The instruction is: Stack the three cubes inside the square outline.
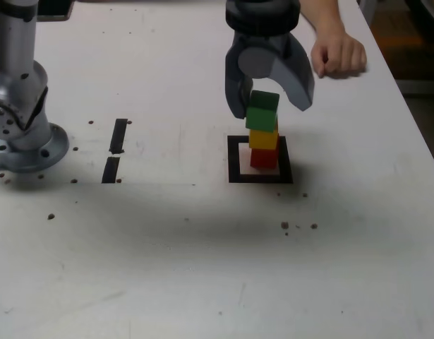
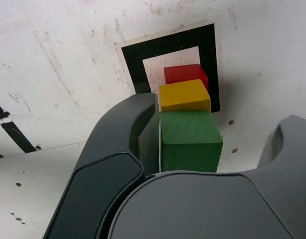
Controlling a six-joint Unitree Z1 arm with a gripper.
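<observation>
Red cube [image 1: 263, 158] sits inside the square outline [image 1: 234, 159] toward its right side, with the yellow cube [image 1: 264, 138] on it and the green cube [image 1: 262, 111] on top, turned slightly. Around the green cube the gripper [image 1: 270, 99] stands open, one jaw close beside it, the other well clear. White table [image 1: 202, 268] lies bare in front, speckled with dark crumbs. Two black tape strips [image 1: 116, 148] and the arm's base [image 1: 22, 120] stand toward the exterior view's left; a person's hand [image 1: 338, 55] rests behind.

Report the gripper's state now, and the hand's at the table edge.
Gripper: jaws open, straddling the green cube, holding nothing.
Person's hand: resting on the table, empty as far as visible.
</observation>
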